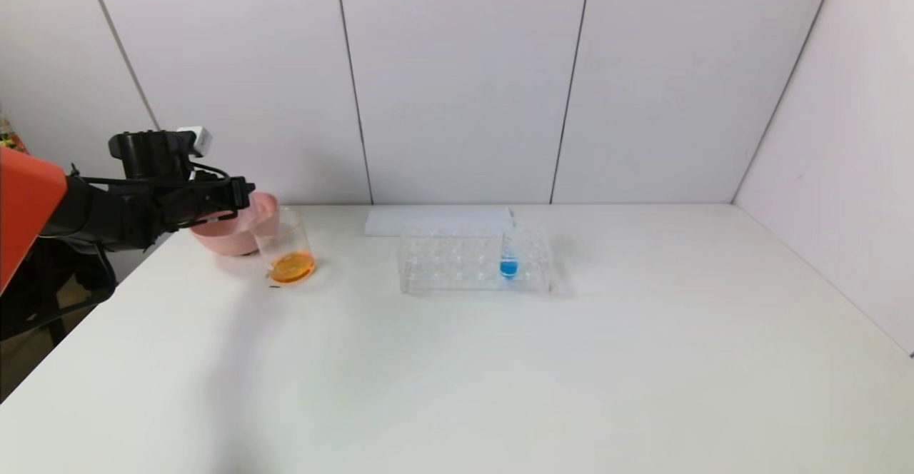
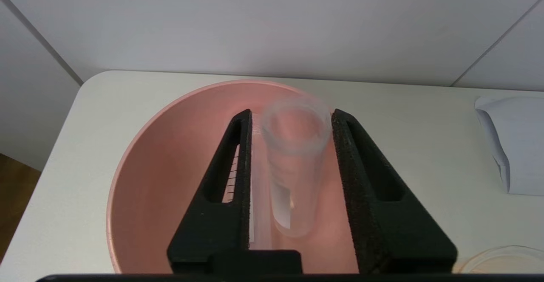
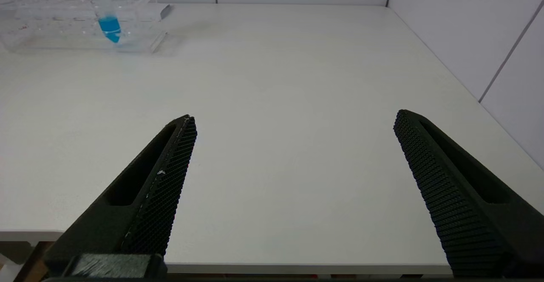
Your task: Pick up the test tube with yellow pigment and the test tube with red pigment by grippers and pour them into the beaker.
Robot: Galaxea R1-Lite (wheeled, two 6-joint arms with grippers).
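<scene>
1. Left gripper (image 2: 289, 125) over pink bowl (image 2: 170, 167), jaws slightly apart; empty clear tube (image 2: 293, 167) between them, seemingly let go, blurred. Second clear tube beside it in bowl. Which pigment each held: cannot tell.
2. Beaker (image 1: 285, 249) just beside bowl, orange liquid at bottom; both pours judged done.
3. Right gripper (image 3: 293, 120) spread wide, empty, low over table edge, parked.
4. Blue tube (image 1: 508, 260) upright in rack (image 1: 443, 260), untouched.

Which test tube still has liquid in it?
The tube standing upright in the clear rack: its tip holds blue liquid. The tube between the left gripper fingers over the pink bowl looks empty.
</scene>
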